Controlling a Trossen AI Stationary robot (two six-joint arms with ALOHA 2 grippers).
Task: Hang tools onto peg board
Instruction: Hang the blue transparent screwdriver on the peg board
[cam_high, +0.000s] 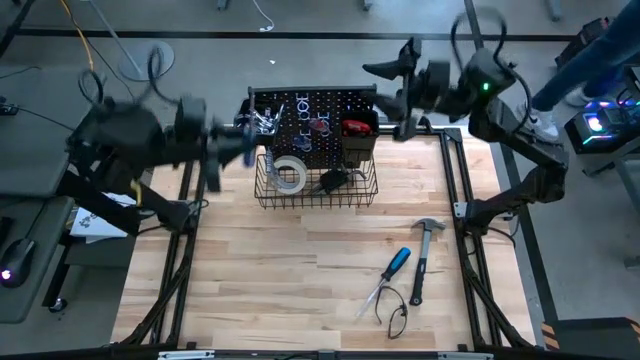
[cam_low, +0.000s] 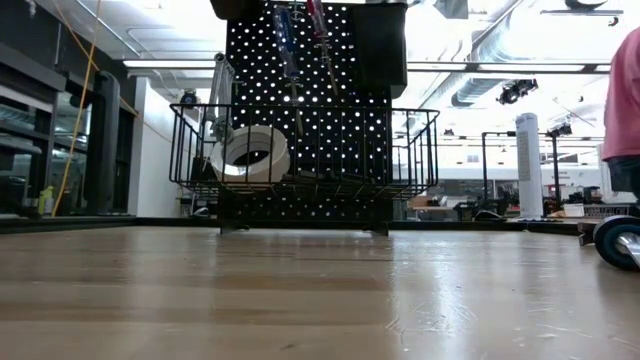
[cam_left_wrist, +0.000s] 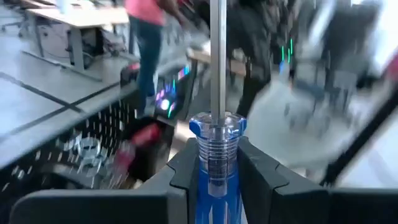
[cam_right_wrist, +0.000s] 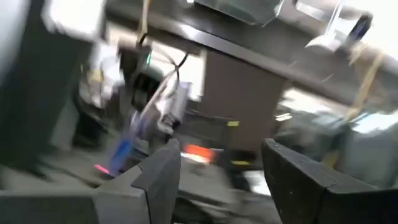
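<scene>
Left end effector (cam_left_wrist: 214, 171) is gripping a blue-handled screwdriver (cam_left_wrist: 216, 155) beside the peg board (cam_high: 315, 125) | right end effector (cam_right_wrist: 217, 168) is hovering with fingers spread, holding nothing | hammer (cam_high: 422, 255) (plus another screwdriver (cam_high: 392, 270)) is lying on the worktop (cam_high: 300, 280).

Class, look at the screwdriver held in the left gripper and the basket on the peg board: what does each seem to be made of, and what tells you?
Screwdriver: the handle looks like clear blue plastic, see-through and glossy; the shaft looks like bare polished metal, silvery and shiny.
Basket: thin black wire in an open grid, probably coated or painted metal; the white tape roll shows through it.
</scene>
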